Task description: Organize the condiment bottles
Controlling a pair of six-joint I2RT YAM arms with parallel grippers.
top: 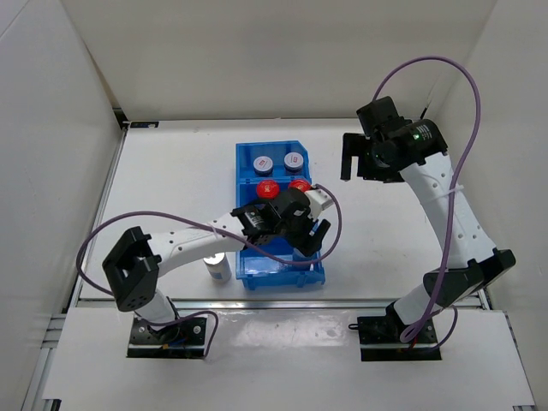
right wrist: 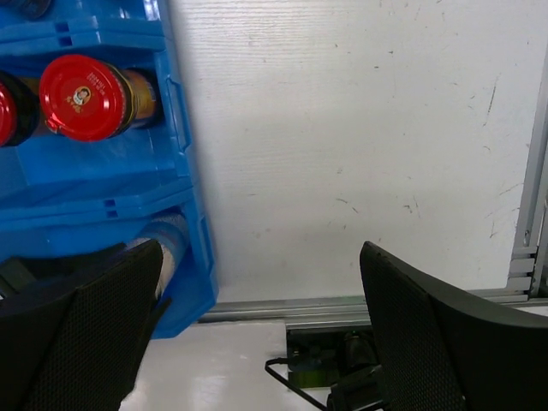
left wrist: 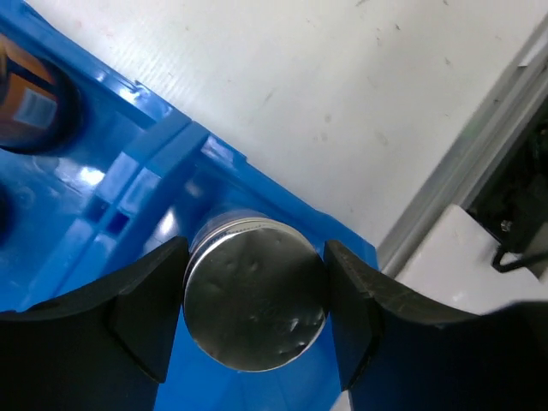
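Note:
My left gripper is opening around a silver-capped bottle, over the near right corner of the blue bin. From the right wrist, that bottle's blue-white body shows in the bin's near compartment. Two red-capped bottles stand in the middle compartment, one plain in the right wrist view. Two grey-lidded bottles stand in the far compartment. Another silver-capped bottle stands on the table left of the bin. My right gripper hangs open, holding nothing, to the right of the bin.
White walls close in the table on three sides. A metal rail runs along the table's near edge, with the arm bases and cables beyond it. Bare white table lies right of the bin.

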